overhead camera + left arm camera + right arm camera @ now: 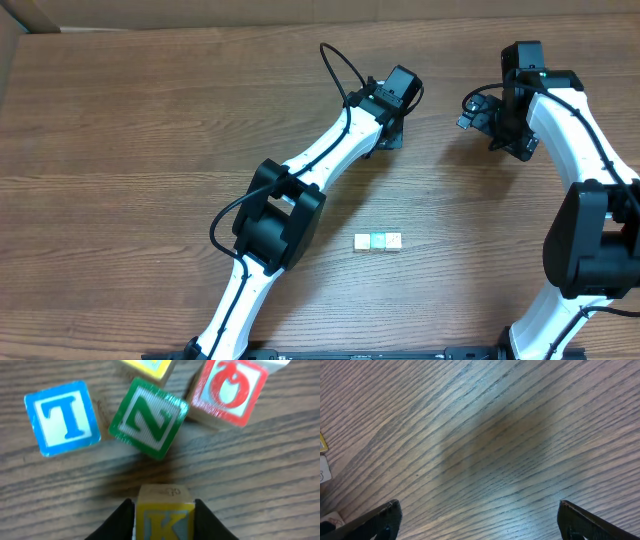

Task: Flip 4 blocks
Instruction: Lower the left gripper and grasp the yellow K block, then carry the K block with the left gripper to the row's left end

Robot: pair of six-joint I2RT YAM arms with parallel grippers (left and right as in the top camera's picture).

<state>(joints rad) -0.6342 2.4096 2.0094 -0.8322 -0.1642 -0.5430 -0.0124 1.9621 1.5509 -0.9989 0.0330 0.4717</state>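
While the right fingers (385,520) hung wide apart over the table (485,435), the left fingers (122,522) flanked the yellow K block (165,515) at the wrist view's bottom centre, snug against both sides; whether they pinched it I could not tell.

In the left wrist view, the wooden cube with a blue-bordered white face (62,417), upper left, bears an upside-down blue "L". The green-faced wooden cube (148,418) at centre shows a tilted green letter, "Z" or "N". The yellow wooden cube (164,522), bottom centre, reads "K". The red-faced wooden cube (227,390), upper right, carries an upside-down red "Q".
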